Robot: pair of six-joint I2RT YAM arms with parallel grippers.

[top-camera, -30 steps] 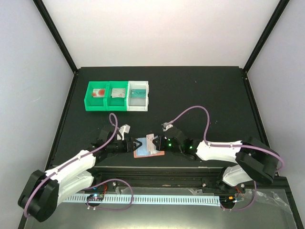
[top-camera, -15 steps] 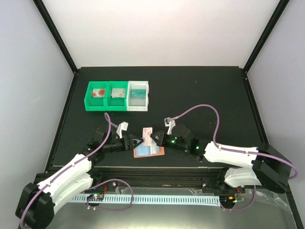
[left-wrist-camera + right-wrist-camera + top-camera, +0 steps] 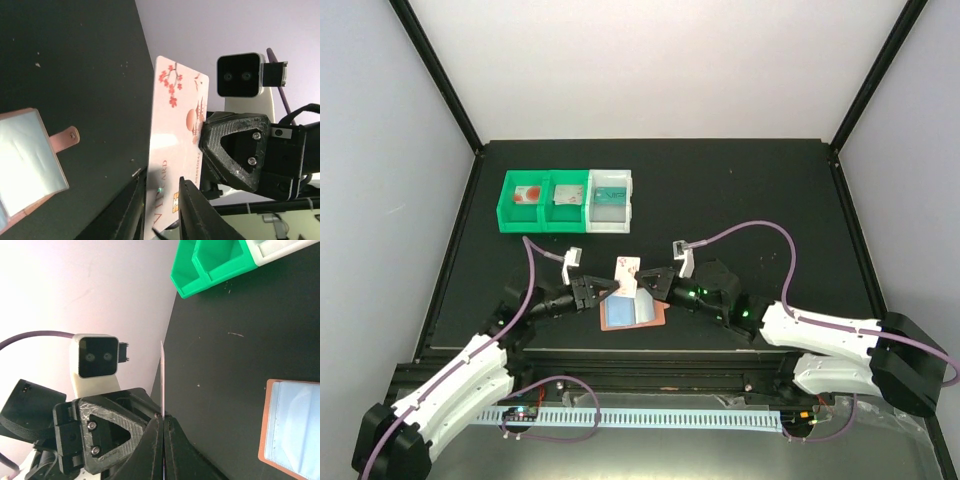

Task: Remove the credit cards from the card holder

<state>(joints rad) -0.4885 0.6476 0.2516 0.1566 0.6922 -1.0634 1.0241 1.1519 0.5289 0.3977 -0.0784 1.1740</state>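
A white credit card (image 3: 627, 274) with a red disc and blossoms stands upright above the table. My right gripper (image 3: 646, 284) is shut on its edge. In the right wrist view the card (image 3: 162, 371) shows edge-on between the closed fingertips (image 3: 162, 417). My left gripper (image 3: 604, 292) is open, with its fingers either side of the card's lower end (image 3: 175, 145). The salmon-pink card holder (image 3: 632, 313) lies flat on the table below with its light-blue pocket up. It also shows in the left wrist view (image 3: 30, 165) and the right wrist view (image 3: 292, 432).
Two green bins (image 3: 541, 201) and a white bin (image 3: 610, 199) stand in a row at the back left. A red-disc card lies in the left green bin and a teal card in the white bin. The table's near edge runs just in front of the holder.
The right gripper has lifted the card up and away from the holder and turned it upright. The left gripper has left the holder and moved up around the card's lower end.
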